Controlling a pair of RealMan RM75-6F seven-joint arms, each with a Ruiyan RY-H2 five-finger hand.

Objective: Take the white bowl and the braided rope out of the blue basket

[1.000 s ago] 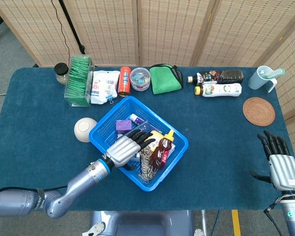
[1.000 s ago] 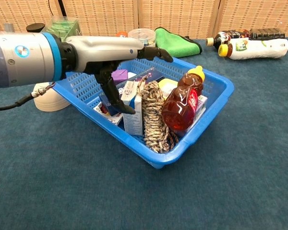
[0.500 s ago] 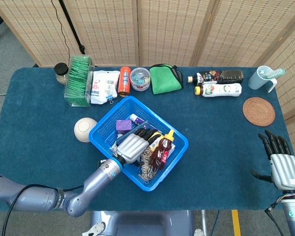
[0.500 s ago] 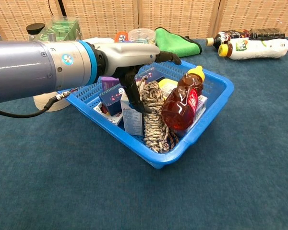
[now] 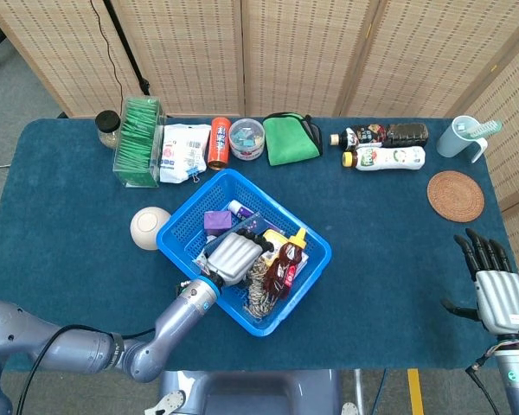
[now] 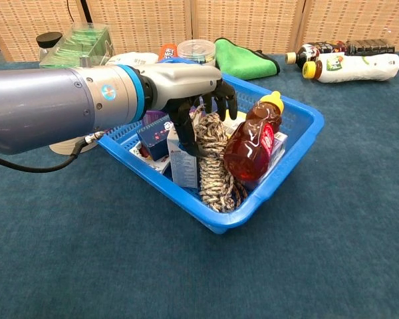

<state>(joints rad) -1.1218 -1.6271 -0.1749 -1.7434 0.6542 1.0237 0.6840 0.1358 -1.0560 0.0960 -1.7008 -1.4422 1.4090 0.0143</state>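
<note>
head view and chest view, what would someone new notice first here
The eye goes first to the blue basket in the middle of the table, crowded with boxes, a red-brown syrup bottle and the braided rope. The left robot hand reaches into it, its dark fingers curling down at the rope's top end. Just outside the basket's left side sits the white bowl, on the blue table cover.

Bright, even overhead light — soft shadows, sharp focus throughout.
</note>
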